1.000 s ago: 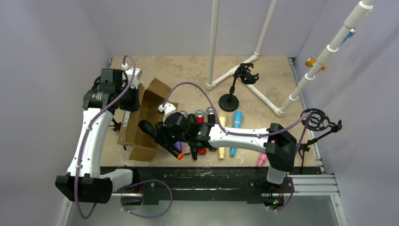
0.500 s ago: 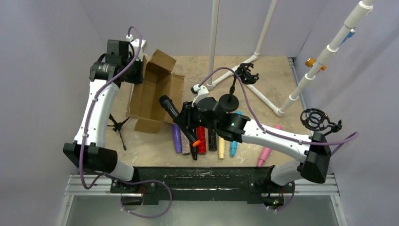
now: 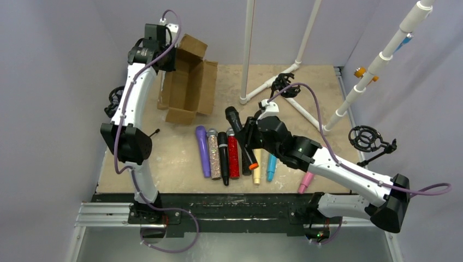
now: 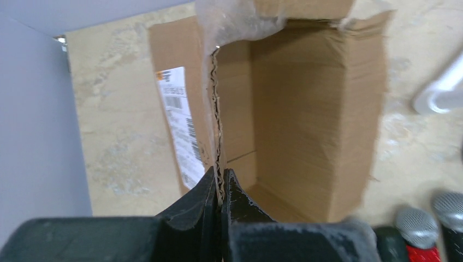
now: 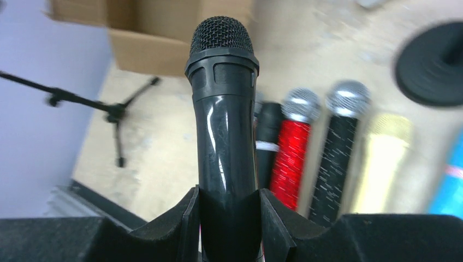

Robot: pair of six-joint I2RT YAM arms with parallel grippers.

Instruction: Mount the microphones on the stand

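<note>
Right gripper [image 5: 229,204] grasped a black microphone [image 5: 224,109] by its handle.
Left gripper [image 4: 220,188] clenched a cardboard box [image 4: 311,109] flap; the glossy handle in the right gripper could slip if swung fast.

Left gripper [image 4: 220,183] pinching cardboard box [image 4: 311,109] flap, microphone heads [image 4: 417,226] nearby
</note>
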